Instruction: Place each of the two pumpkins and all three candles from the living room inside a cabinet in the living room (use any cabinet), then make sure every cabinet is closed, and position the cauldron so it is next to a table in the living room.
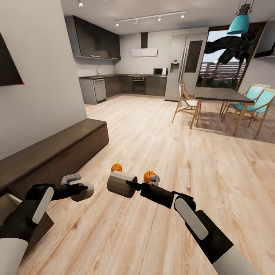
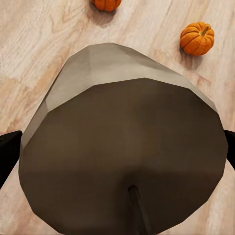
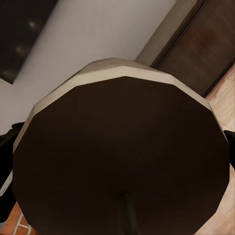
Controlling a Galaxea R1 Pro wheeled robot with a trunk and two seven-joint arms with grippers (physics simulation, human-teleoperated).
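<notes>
You hold one candle point(image 1: 122, 184) in the right gripper point(image 1: 131, 186) and another candle point(image 1: 83, 192) in the left gripper point(image 1: 84, 189), fingers pinching each, lifted clear of the floor point(image 1: 160, 152) for carrying to the cabinet point(image 1: 53, 152) at ten o'clock, both pumpkins point(image 1: 116, 167) grounded at twelve.

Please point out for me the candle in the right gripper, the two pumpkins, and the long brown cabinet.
Right-hand candle point(image 1: 121, 184), head view, its side.
Nearer pumpkin point(image 1: 149, 175), head view, its ribbed top.
Farther pumpkin point(image 1: 116, 167), head view, its body.
Cabinet point(image 1: 57, 143), head view, its top surface.
</notes>
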